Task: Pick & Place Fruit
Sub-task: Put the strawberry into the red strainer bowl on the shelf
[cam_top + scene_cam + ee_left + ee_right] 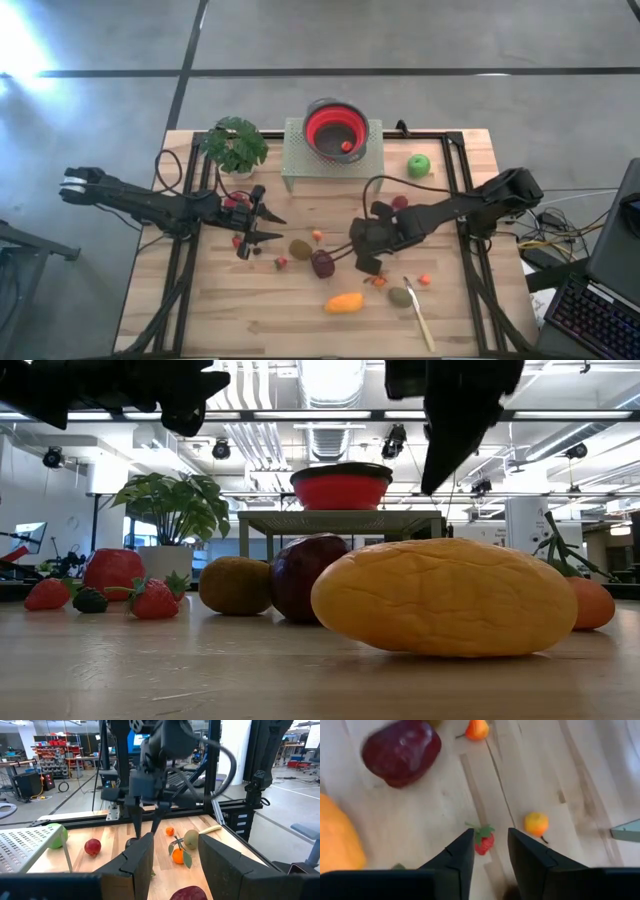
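Wooden worktop point(230, 310) stands on a grey concrete floor, framed by black rails. At its far edge sits a perforated stand point(298, 160) carrying a red bowl point(336, 128) with one small fruit inside; a potted plant point(234, 146) stands toward the far left corner, a green apple point(418, 165) toward the far right. Loose fruit lies across the middle: a maroon plum point(322, 263), a brown oval point(300, 248), an orange oval point(344, 302) nearer the front edge, a strawberry point(484, 841) and a small orange berry point(536, 824). A pale utensil point(419, 314) lies toward the front right. Right end effector point(489, 851) hovers above the strawberry, fingers narrowly apart, holding nothing. Left end effector point(268, 228) hangs left of centre, partly open and empty.
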Tool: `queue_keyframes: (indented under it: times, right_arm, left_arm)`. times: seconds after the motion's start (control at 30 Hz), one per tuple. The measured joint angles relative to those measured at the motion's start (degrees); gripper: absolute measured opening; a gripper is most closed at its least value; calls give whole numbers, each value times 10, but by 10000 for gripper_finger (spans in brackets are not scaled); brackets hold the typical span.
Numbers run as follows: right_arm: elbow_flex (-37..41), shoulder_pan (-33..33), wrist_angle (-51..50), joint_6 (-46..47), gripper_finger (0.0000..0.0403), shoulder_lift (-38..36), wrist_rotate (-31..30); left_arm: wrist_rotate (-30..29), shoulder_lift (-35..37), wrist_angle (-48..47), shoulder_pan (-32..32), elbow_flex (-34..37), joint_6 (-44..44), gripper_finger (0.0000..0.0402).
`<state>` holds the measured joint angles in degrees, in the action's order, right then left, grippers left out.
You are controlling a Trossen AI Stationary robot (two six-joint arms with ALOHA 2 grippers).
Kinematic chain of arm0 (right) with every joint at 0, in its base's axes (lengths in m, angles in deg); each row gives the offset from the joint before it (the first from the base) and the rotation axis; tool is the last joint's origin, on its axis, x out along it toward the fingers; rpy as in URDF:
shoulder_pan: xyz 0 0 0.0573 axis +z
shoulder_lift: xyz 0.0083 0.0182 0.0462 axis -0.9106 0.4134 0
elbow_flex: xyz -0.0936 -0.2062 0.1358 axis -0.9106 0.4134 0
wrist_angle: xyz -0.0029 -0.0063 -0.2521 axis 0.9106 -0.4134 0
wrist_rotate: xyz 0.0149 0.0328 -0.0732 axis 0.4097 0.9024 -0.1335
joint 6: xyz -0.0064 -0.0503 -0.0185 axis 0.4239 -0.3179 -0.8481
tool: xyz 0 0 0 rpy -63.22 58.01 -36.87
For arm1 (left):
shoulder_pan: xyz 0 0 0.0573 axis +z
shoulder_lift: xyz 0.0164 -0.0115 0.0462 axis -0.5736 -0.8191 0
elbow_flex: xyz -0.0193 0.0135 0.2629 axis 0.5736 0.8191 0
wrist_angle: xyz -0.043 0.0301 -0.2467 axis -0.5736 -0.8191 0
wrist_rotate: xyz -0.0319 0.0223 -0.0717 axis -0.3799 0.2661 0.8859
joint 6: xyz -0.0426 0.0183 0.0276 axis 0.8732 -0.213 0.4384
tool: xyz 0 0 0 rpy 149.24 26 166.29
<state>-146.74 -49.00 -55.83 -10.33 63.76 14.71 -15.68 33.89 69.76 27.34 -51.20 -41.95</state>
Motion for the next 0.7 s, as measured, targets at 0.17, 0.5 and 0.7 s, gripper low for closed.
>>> queue_keyframes:
  times: [0.17, 0.5, 0.7]
  right_arm:
    - [21, 0, 21, -34, 151, 6, 0]
    - [61, 0, 146, -121, 183, 6, 28]
    - [99, 0, 184, -128, 171, 7, 35]
  left_arm:
    - [0, 0, -8, 0, 0, 0, 161]
    - [0, 0, -12, 0, 0, 0, 161]
    - [0, 0, -13, 0, 0, 0, 161]
